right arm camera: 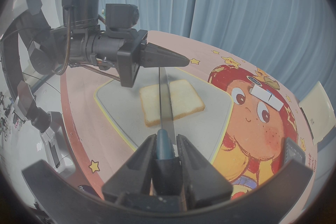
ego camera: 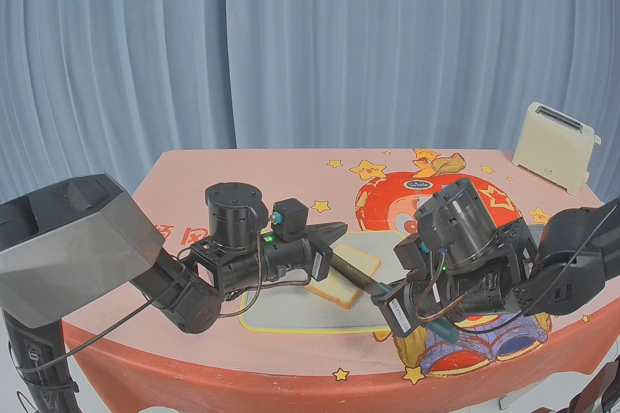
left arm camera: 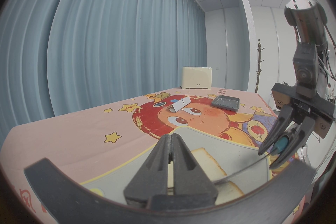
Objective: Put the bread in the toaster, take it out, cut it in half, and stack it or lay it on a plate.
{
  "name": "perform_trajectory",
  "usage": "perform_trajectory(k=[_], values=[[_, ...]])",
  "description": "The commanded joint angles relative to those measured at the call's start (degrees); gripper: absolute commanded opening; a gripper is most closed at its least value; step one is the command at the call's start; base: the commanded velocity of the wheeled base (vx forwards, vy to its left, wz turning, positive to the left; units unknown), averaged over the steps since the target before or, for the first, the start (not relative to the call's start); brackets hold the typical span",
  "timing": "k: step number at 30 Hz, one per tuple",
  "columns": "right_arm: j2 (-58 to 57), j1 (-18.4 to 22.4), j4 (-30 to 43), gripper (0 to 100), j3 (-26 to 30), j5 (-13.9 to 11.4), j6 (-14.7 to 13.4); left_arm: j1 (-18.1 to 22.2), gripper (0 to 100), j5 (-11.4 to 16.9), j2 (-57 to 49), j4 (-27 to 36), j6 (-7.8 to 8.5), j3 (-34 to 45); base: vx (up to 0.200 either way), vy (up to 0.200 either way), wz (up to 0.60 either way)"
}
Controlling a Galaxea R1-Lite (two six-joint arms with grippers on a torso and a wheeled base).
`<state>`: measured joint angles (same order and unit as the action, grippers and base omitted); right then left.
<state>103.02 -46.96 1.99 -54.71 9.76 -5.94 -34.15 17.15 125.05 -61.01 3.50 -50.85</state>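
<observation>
Your bread (ego camera: 342,282) lies on the cutting board (ego camera: 284,308), seemingly uncut. Your right tool (right arm camera: 165,139) grips the knife (right arm camera: 163,102) by its handle; your left tool (ego camera: 336,231), pinched closed, hovers just beside it. Cutting and plating remain.

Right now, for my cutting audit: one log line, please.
phase: cutting | right pincer: shut on knife | knife: blade across bread | bread: on cutting board | left pincer: shut, beside bread
</observation>
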Motion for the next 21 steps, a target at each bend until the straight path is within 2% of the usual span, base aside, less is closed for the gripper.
perform_trajectory(k=[1, 5, 11, 17, 21], values=[[0.34, 0.02, -0.41, 0, -0.04, -0.01, -0.13, -0.22, 0, -0.01, -1.3, -0.25, -0.07, -2.41, 0.0, 0.0, 0.0], [-0.19, 0.02, -0.93, 0, -0.04, -0.01, -0.13, -0.22, 0, -0.01, -4.47, 0.28, -0.07, -2.85, 0.0, 0.0, 0.0], [-1.16, 0.11, -1.28, 0, -0.31, -0.1, -0.3, 0.4, 0, -0.37, -10.71, 2.65, -1.21, -3.12, 0.0, 0.0, 0.0], [-1.51, 0.29, -1.28, 0, -0.22, -0.01, -0.22, 2.07, 0, -0.54, -16.51, 4.15, -1.21, -0.39, 0.0, 0.0, 0.0], [-1.77, 0.29, -1.28, 0, -0.31, -0.01, -0.22, 3.21, 0, -2.03, -20.2, 4.15, -1.21, 1.89, 0.0, 0.0, 0.0]])
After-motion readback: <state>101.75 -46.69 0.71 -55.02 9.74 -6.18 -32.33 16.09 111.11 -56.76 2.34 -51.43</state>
